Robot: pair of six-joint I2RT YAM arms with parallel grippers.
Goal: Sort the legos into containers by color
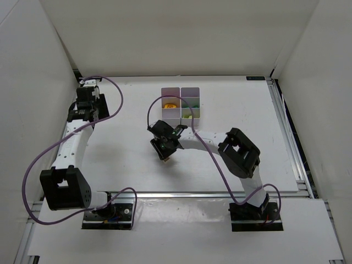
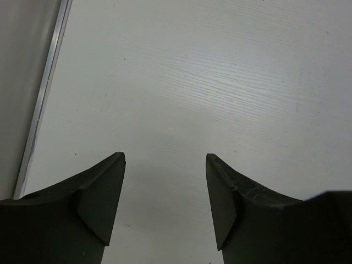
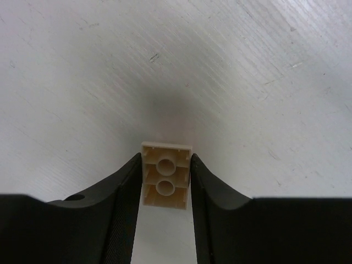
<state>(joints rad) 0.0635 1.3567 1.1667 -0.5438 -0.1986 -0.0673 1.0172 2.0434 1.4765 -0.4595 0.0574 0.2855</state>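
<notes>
Brick (image 3: 166, 174) — pale cream — is pinched between the right jaws. Left jaws gape over the desk (image 2: 220, 82).

In the right wrist view the brick (image 3: 165, 175) shows only its hollow underside; its studded face is turned away, and the frame's bottom edge cuts off both fingers (image 3: 110, 220). From above, the right gripper (image 1: 164, 155) hides nearly all of it. The pieces in the bins (image 1: 181, 103) are too small to count: a yellow-orange blur and a green one.
</notes>
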